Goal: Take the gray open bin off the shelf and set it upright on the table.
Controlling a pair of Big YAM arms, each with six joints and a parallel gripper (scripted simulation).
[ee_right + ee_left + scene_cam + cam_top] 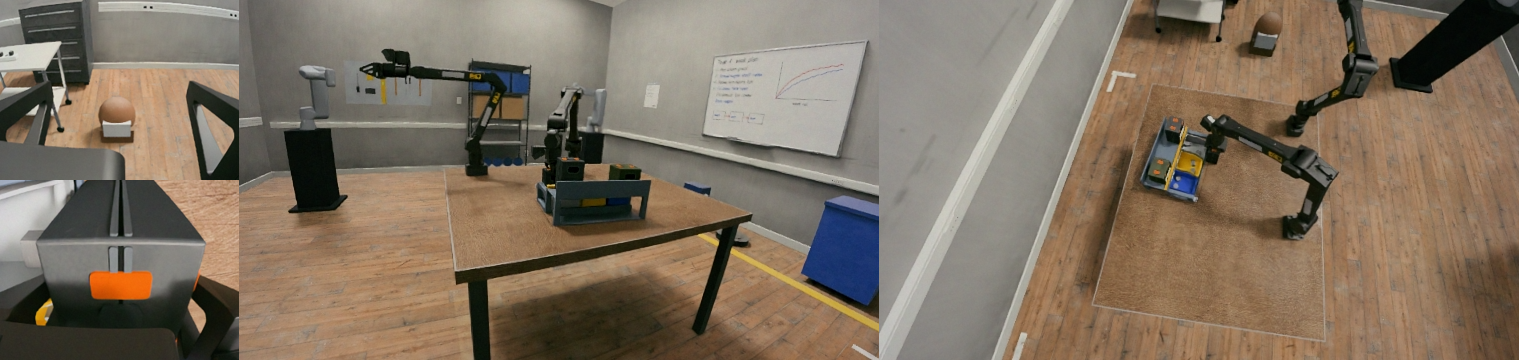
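Observation:
My left gripper [1214, 148] [120, 268] is shut on a dark grey box [1211, 156] [120, 256] with orange patches, which stands in front of the gray open bin [1194, 149]. The fingers lie against the box's two sides. The arm partly hides the gray bin. Beside it in the blue-gray shelf [1147, 172] [603, 189] stand a yellow bin [1190, 165] [594, 202] and a blue bin [1186, 186] [619, 201], with small parts visible inside. My right gripper [362, 69] [119, 87] is open and empty, raised away from the shelf.
Another dark box [1174, 128] [570, 170] and an olive box [1159, 170] [625, 172] stand on top of the shelf, behind a yellow strip. The table [1209, 280] [499, 235] extends past the shelf on several sides.

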